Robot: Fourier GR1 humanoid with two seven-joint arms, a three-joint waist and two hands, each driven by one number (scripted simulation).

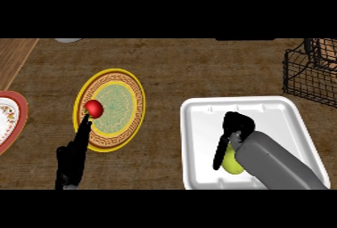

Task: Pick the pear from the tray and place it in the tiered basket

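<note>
A yellow-green pear (231,164) lies in the white tray (204,111), near its front edge. My right hand (236,126) hangs over the tray, directly above and beyond the pear, and its forearm covers part of the fruit. The thumb (219,156) runs down the pear's left side while the other fingers curl at the top; whether they close on the pear cannot be made out. The black wire tiered basket (304,75) stands at the far right. My left hand (72,160) rests open at the lower left, fingers pointing up.
A yellow patterned plate (115,107) lies left of centre with a small red fruit (94,108) on its left rim, just above my left fingertips. A red-rimmed plate (12,116) shows at the left edge. A lighter wooden board (13,55) sits at the top left.
</note>
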